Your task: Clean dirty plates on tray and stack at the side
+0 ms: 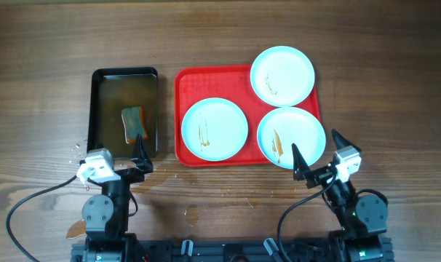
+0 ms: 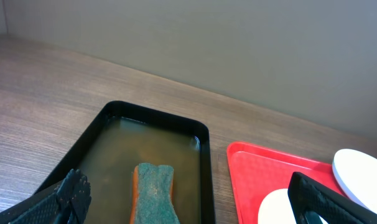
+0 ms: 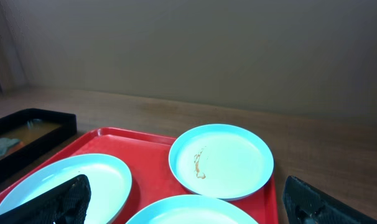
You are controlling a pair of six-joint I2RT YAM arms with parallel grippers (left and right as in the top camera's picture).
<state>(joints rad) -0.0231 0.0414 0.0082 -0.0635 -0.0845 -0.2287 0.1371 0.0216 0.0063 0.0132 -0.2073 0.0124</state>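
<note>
Wood table [image 1: 46, 73], three smeared plates [image 1: 214, 129] on tray [image 1: 183, 80]; sponge [image 1: 134, 121] in pan [image 1: 108, 94] lies just ahead of left gripper [image 2: 187, 196], long axis pointing away, left arm nearer; right gripper [image 1: 319, 149] beside nearest plate, both spread, empty.

Sponge [image 2: 154, 196], nearest plate [image 3: 201, 211] cut off by wrist views' bottom edges.

Three streaked plates [image 1: 214, 128] on red tray [image 1: 185, 81]
</note>
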